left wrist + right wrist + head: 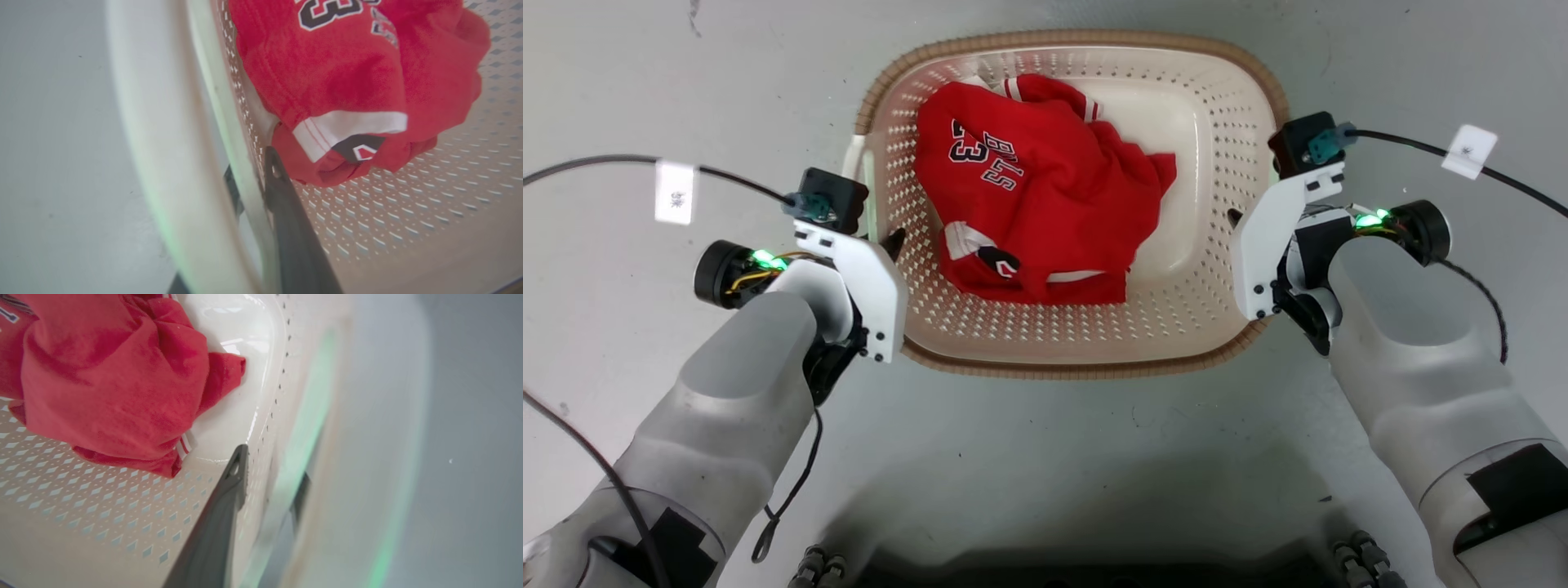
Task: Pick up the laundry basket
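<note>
Laundry basket (1225,163): on the floor (1045,441), between both grippers, red jersey (1029,188) inside.
Left gripper (886,245): clamped astride the basket's left wall.
Right gripper (1241,219): clamped astride its right wall.

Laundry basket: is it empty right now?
No, a crumpled red jersey lies inside the laundry basket.

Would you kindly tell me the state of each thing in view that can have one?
laundry basket: upright, open-topped, gripped at both side walls.
red jersey: crumpled, lying inside the basket.
left gripper: shut on the basket's left wall, one finger inside, one outside.
right gripper: shut on the basket's right wall, one finger inside, one outside.
</note>
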